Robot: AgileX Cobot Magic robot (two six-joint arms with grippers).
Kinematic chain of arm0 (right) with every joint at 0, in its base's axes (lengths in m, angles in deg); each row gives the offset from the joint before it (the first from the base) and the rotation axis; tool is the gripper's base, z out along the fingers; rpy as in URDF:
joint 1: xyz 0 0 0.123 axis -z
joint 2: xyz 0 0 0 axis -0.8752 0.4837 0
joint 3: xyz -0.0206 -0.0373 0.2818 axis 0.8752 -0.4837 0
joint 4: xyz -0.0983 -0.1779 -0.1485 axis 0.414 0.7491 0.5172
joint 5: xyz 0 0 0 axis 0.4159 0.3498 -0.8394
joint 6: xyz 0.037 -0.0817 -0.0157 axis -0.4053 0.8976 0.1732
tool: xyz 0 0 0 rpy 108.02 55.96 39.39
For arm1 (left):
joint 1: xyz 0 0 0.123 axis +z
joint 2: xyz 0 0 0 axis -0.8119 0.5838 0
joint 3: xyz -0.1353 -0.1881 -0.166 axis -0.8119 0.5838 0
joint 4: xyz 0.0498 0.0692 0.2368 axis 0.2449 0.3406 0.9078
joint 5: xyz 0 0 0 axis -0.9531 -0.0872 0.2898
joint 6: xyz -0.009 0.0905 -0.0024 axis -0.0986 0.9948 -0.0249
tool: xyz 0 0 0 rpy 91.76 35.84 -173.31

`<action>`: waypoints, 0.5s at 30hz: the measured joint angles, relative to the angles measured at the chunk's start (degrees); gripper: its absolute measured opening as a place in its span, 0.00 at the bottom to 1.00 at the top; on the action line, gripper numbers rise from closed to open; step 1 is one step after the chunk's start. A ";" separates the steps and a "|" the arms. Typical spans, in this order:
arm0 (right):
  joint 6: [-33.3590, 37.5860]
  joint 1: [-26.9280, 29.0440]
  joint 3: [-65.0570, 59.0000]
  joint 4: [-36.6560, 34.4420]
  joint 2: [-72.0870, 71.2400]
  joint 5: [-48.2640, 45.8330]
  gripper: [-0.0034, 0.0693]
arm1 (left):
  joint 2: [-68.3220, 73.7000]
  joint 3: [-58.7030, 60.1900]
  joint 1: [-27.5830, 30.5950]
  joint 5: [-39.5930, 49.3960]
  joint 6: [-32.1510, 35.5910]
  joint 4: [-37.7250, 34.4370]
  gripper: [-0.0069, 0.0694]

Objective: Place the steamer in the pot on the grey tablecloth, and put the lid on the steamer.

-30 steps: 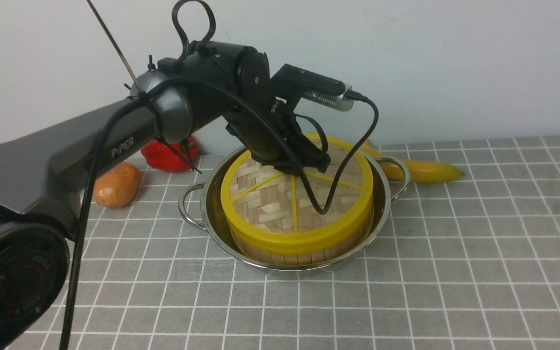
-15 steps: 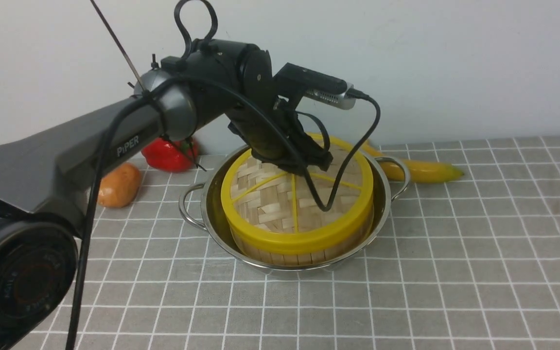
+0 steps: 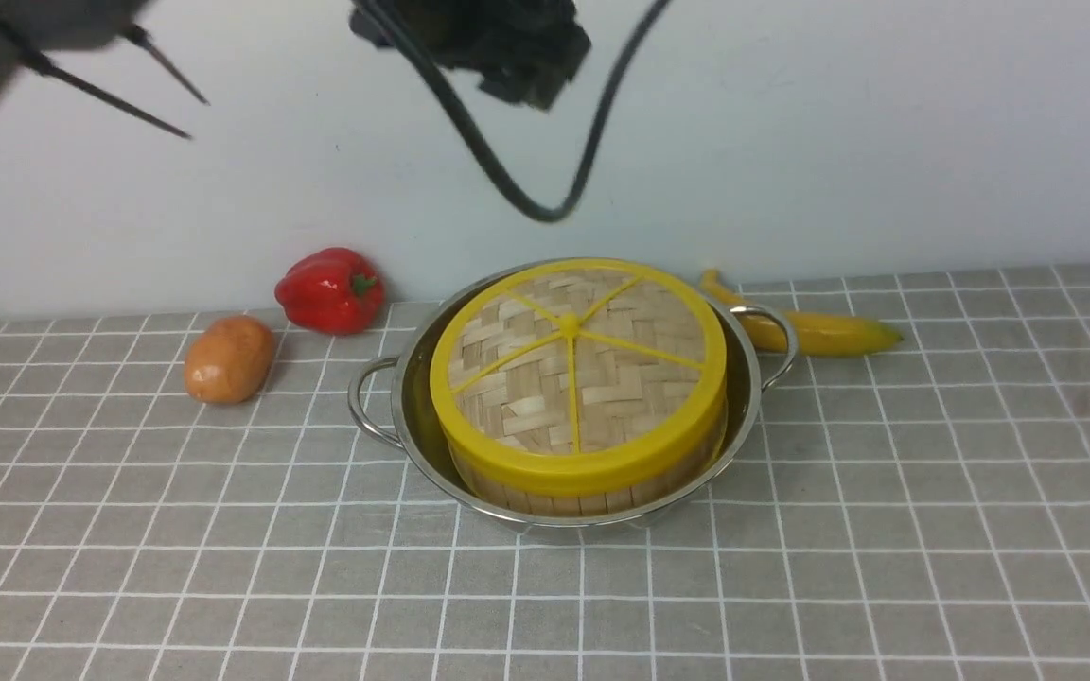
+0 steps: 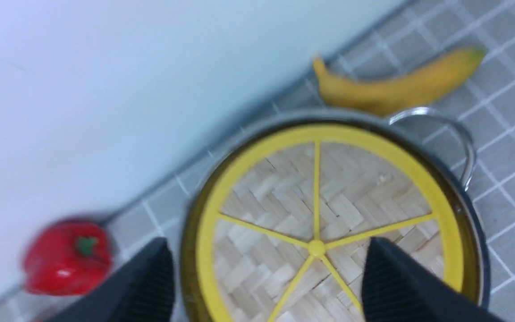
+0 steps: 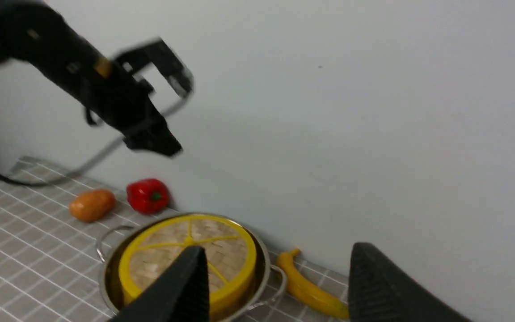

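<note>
- Left gripper (image 4: pixel 266 273) now raised clear of the lid (image 3: pixel 573 378); jaws apart, empty.
- Lid's hub uncovered; lid sits on steamer (image 3: pixel 592 499), inside pot (image 3: pixel 422 430).
- Left arm cropped and blurred, front view.
- Right gripper (image 5: pixel 277 279) seen only in its wrist view: jaws apart, empty.

No text, label, brand, number or sign can be read.
</note>
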 joint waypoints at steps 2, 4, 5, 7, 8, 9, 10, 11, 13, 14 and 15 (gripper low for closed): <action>0.00 0.00 -7.26 4.06 -4.78 0.27 0.51 | -5.40 0.00 0.00 0.18 2.52 -0.35 0.52; -1.07 0.00 -13.78 7.42 -10.02 2.54 0.43 | -10.44 0.49 0.00 0.23 3.44 -1.17 0.34; -1.21 0.00 -14.46 7.72 -10.03 2.82 0.43 | -11.33 0.51 0.00 0.23 3.45 -1.32 0.32; -2.53 0.00 -20.51 10.00 -14.67 4.79 0.37 | -14.95 1.30 0.00 0.23 3.86 -1.83 0.18; -4.68 0.00 -26.42 11.34 -19.38 6.36 0.33 | -19.10 2.91 0.00 0.29 4.23 -2.43 0.10; -4.68 0.00 -27.04 11.46 -19.89 6.36 0.33 | -19.53 3.13 0.00 0.29 4.29 -2.40 0.09; -6.48 0.00 -31.88 11.95 -23.94 6.97 0.30 | -22.67 5.21 0.00 0.29 4.34 -2.80 0.07; -7.59 0.00 -34.59 12.01 -26.33 7.04 0.28 | -24.92 7.10 0.00 0.29 4.34 -2.94 0.06; -9.03 0.00 -37.93 12.01 -29.36 7.04 0.27 | -27.96 10.35 0.00 0.29 4.34 -3.05 0.06; -10.55 0.00 -41.02 12.01 -31.92 6.98 0.26 | -31.73 15.59 0.00 0.29 4.34 -3.12 0.06; -11.17 0.00 -42.19 12.01 -32.55 6.88 0.26 | -33.34 17.58 0.00 0.29 4.34 -3.06 0.06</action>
